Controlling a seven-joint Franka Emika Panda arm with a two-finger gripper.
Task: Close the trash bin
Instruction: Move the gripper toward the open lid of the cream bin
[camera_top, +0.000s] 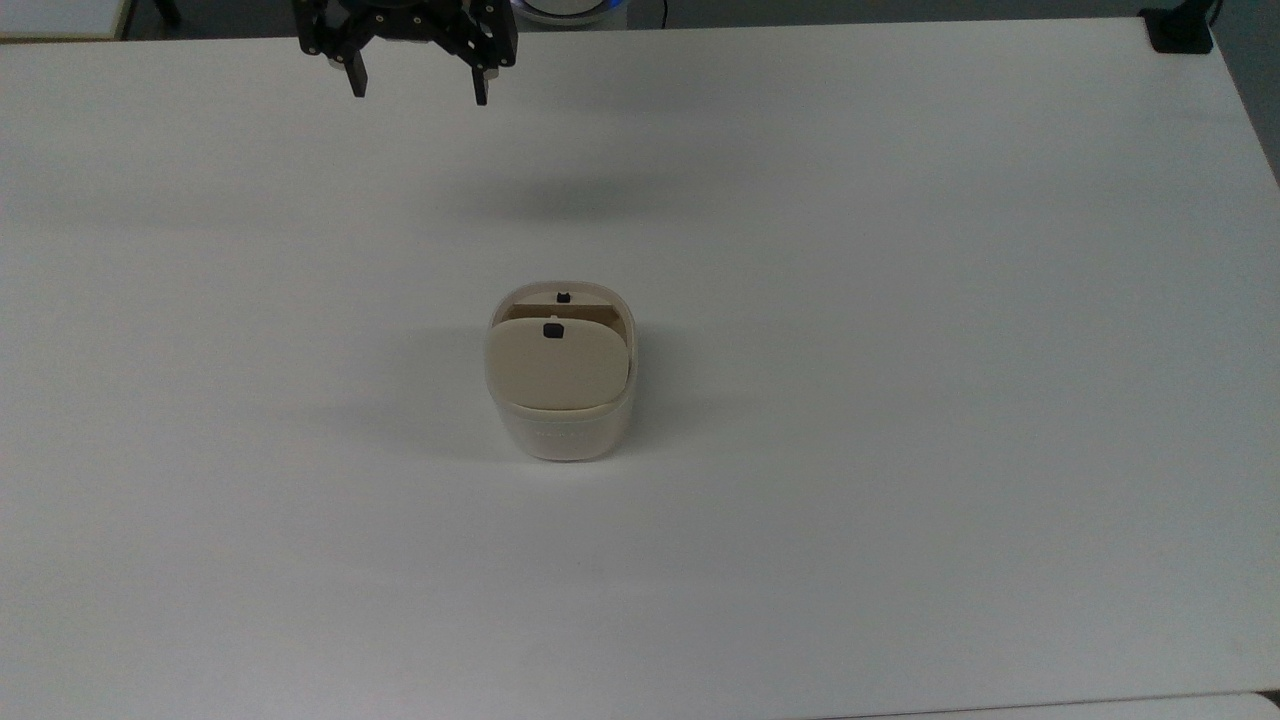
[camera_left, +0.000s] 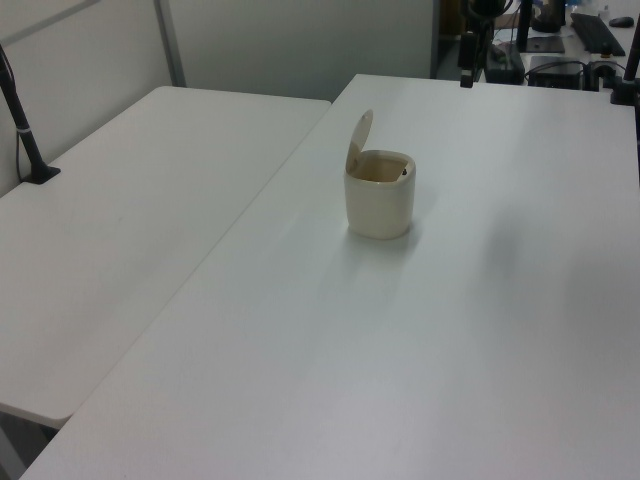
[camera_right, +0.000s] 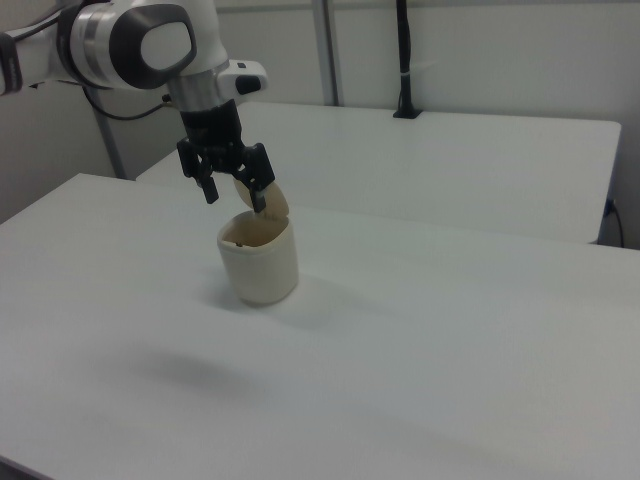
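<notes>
Bin (camera_top: 565, 410) first: it stands near the middle of the white table (camera_top: 900, 500), upright, with bare tabletop all round it. Its lid (camera_top: 556, 362) is up. In the left view I see the lid (camera_left: 359, 142) standing nearly vertical off the rim on the left view's left side, and the mouth of the bin (camera_left: 380, 195) is open to the camera. In the top view the beige lid face looks up at me with its small black mark (camera_top: 551, 331) near the far edge, and a second dark mark (camera_top: 563, 297) shows on the inner wall behind it.

So I judge nothing of the closing is done yet; the whole job is left.

My gripper (camera_top: 417, 90) hangs in the air at the far edge of the table in the top view, well apart from the bin and touching nothing. Its two fingers are spread wide and hold nothing. In the right view the gripper (camera_right: 233, 192) lines up above and behind the bin (camera_right: 260, 262), but I read that as overlap, not contact.

What remains, as I judge it: bring the gripper to the back of the lid and push it down onto the rim.
</notes>
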